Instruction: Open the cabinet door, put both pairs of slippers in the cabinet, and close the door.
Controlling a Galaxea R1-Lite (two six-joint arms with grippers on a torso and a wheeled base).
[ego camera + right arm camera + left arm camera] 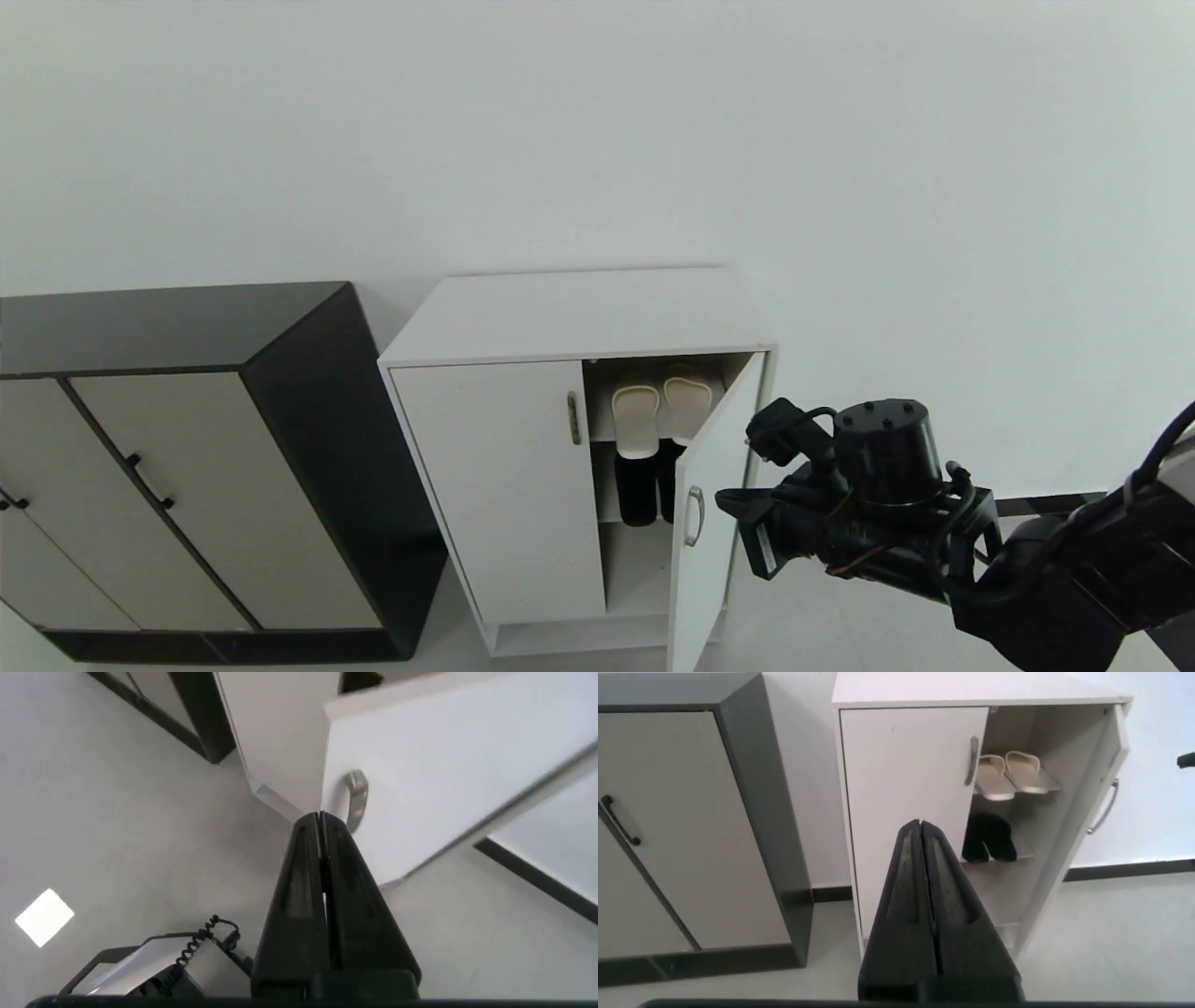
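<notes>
Two of the three steps look done, and only the closing is left. The white two-door cabinet (569, 313) stands against the wall. Its flat white right door (700, 597) is swung out towards the robot, while the matching left door (504, 485) is shut. Both pairs are inside, behind the open door. The pair of cream flat slippers (637, 418) lies side by side at the front edge of the upper shelf. The pair of black slippers (639, 490) sits at the front edge of the shelf below. The bottom compartment holds nothing that I can see.

The curved metal handle (353, 798) on the open door has the right tool (322, 821) just beside it, on the door's outer side. Its jaws are pressed together on nothing, and I cannot tell whether it touches the door. From there a push on the outer face would swing the door home. The left tool (921, 831) is also closed and empty, held well back in front of the shut left door.

The plain white wall (597, 121) runs across the back of the room, and the pale grey smooth floor (1120, 943) carries both pieces of furniture. A larger black-framed cabinet with beige doors (187, 448) stands just beside the white one, on the robot's left. A dark skirting strip (1130, 870) runs along the foot of the wall.
</notes>
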